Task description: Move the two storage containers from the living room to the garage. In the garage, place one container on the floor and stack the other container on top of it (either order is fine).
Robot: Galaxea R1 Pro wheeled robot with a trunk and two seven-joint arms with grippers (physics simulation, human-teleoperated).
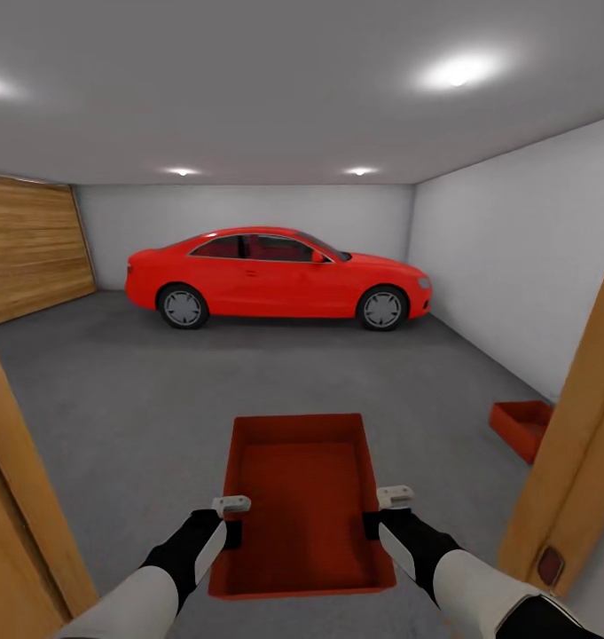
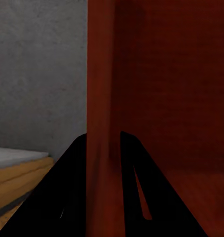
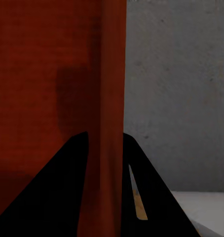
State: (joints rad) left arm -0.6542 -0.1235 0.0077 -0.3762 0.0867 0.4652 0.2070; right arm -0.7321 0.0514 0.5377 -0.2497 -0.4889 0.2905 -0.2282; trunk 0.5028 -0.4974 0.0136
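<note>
Orange-red container between both hands, left fingers and right fingers each clamped astride a side wall

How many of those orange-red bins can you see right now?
2. One storage container is held between the left gripper and right gripper. The other container sits on the garage floor by the right wall, partly hidden by the doorframe.

head: high, facing into garage | wrists: close along container walls, shared with head
</note>
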